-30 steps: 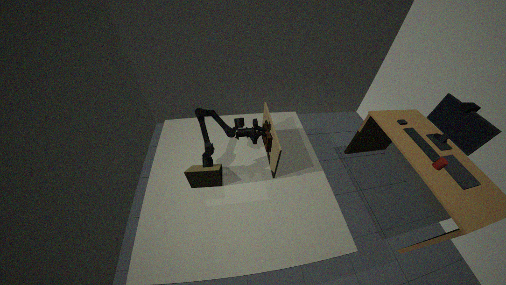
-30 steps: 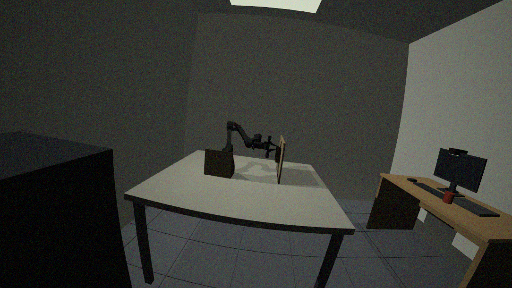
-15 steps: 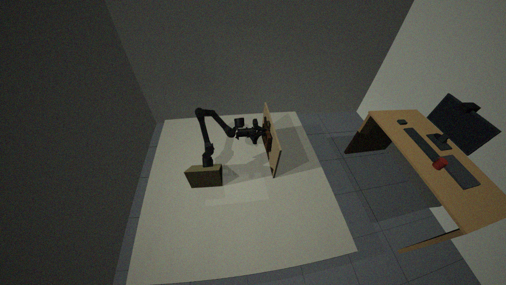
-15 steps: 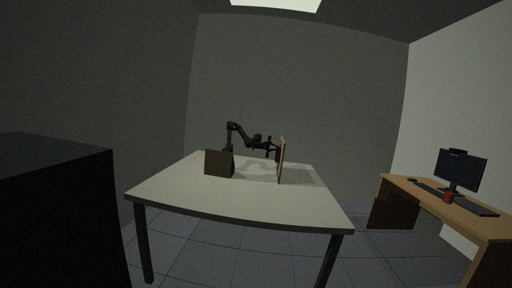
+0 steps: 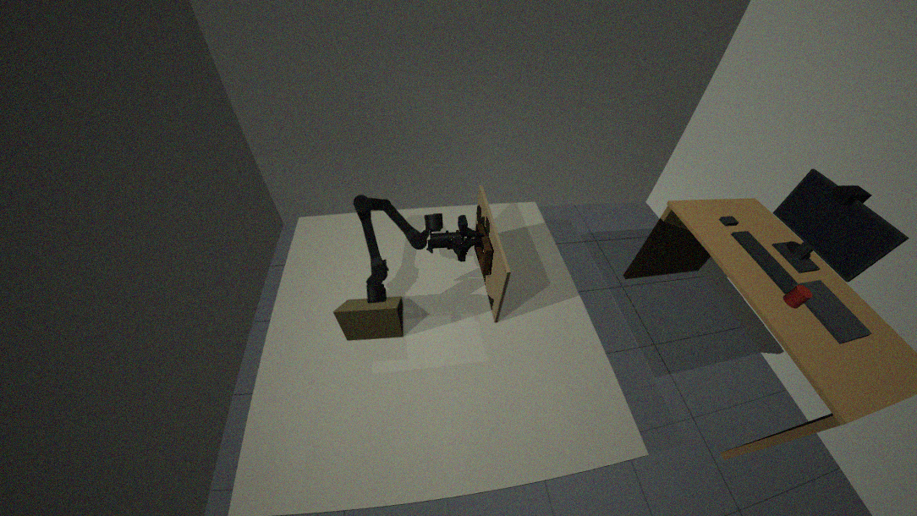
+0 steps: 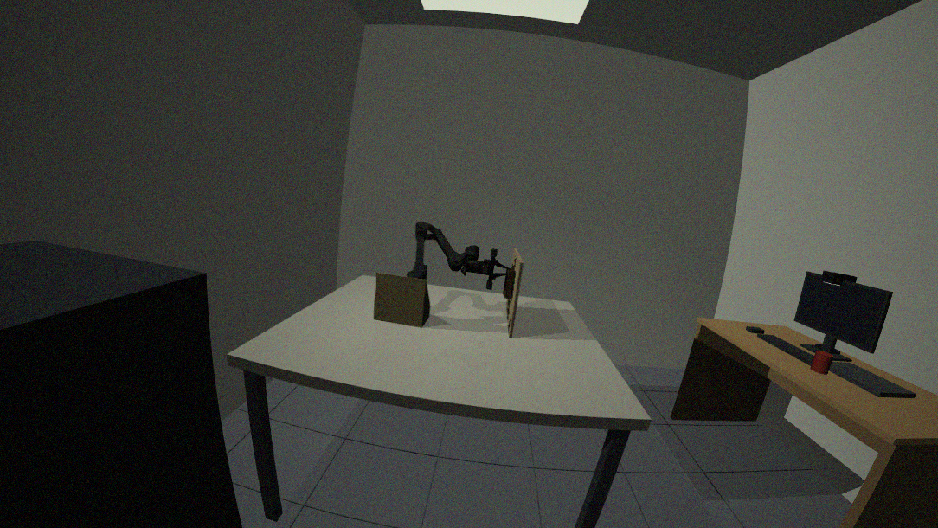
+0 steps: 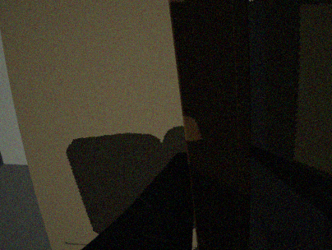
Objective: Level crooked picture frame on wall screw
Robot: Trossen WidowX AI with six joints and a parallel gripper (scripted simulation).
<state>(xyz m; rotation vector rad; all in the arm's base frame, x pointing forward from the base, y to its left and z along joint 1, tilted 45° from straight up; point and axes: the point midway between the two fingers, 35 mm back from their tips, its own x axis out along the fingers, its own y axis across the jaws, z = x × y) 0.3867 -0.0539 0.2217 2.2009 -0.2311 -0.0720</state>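
The picture frame is dark brown and hangs against the front of the upright wooden wall panel. The top and exterior views see it nearly edge-on, so its tilt cannot be read there. In the wrist view its dark side rail runs up and down, leaning a little across the image. My gripper is shut on this rail, one finger on its outer side. The inner side is very dark. The screw and the notched strip are hidden.
The panel stands on a pale table, facing the arm's base block. A desk with a monitor and red cup is at the right. A dark cabinet is at the left.
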